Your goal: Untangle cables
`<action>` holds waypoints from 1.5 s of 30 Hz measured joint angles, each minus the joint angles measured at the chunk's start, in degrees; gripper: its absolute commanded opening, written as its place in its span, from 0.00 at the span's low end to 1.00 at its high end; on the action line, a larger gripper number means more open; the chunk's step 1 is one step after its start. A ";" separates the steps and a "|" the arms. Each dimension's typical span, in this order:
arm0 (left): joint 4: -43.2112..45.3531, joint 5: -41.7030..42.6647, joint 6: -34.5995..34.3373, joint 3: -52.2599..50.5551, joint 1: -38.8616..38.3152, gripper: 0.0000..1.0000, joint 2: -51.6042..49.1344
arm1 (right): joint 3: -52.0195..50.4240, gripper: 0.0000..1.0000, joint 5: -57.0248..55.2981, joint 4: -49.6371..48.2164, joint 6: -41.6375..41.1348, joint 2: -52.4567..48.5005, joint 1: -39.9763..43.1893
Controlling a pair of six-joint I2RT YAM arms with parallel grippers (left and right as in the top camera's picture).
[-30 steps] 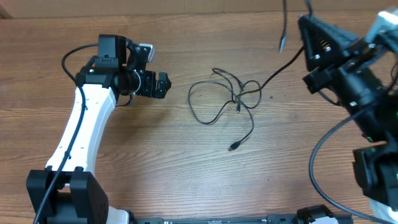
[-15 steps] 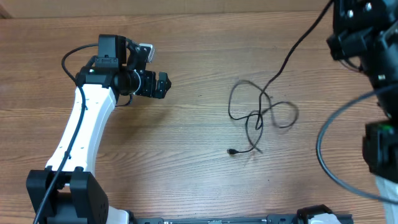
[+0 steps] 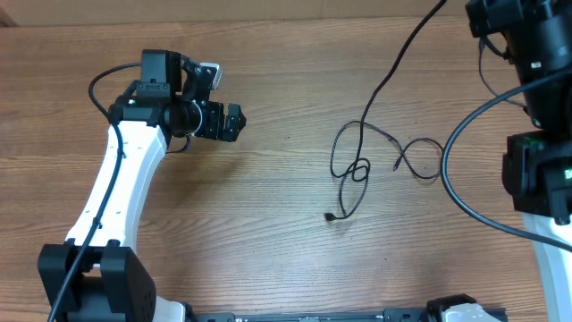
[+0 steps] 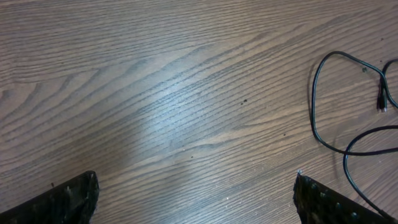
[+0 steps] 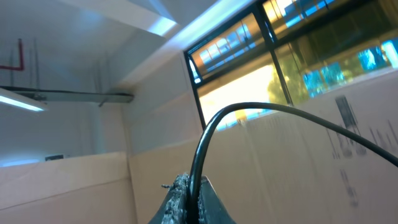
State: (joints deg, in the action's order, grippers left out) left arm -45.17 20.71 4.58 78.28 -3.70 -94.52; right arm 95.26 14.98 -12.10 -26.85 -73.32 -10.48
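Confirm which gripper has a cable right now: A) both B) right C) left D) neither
B: in its wrist view the right gripper is shut on a cable, while the left gripper stands open above the table with nothing between its fingers.

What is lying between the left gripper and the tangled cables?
Nothing visible. Only bare wooden table separates the open left gripper from the looped cables.
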 measured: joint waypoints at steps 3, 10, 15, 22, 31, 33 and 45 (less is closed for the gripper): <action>0.00 0.00 0.00 0.00 0.00 1.00 0.00 | 0.09 0.04 -0.33 1.16 -1.64 -1.01 0.00; 0.00 0.02 0.00 0.00 0.00 1.00 0.00 | 0.15 0.04 -0.74 -12.66 -8.76 -5.33 0.00; 0.00 -0.02 0.00 0.00 0.00 1.00 0.00 | 2.25 0.04 -1.60 -18.45 -13.62 -5.51 0.00; 0.00 0.00 0.00 0.00 0.00 0.99 0.00 | 14.45 0.04 -1.90 -16.31 -17.27 -8.07 0.00; 0.00 -0.02 0.00 0.00 -0.02 1.00 0.00 | 31.82 0.04 2.23 -6.67 -24.87 -20.20 0.00; 0.00 0.00 0.00 0.00 0.00 1.00 0.00 | 32.61 0.04 5.07 1.11 -24.61 -22.01 0.00; 0.00 -0.02 0.00 0.00 -0.02 1.00 0.00 | 32.57 0.04 9.11 31.52 -8.70 -26.25 0.31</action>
State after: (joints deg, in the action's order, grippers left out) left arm -45.17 20.69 4.58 78.28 -3.73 -94.52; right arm 127.83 24.10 19.42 -35.55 -99.57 -10.17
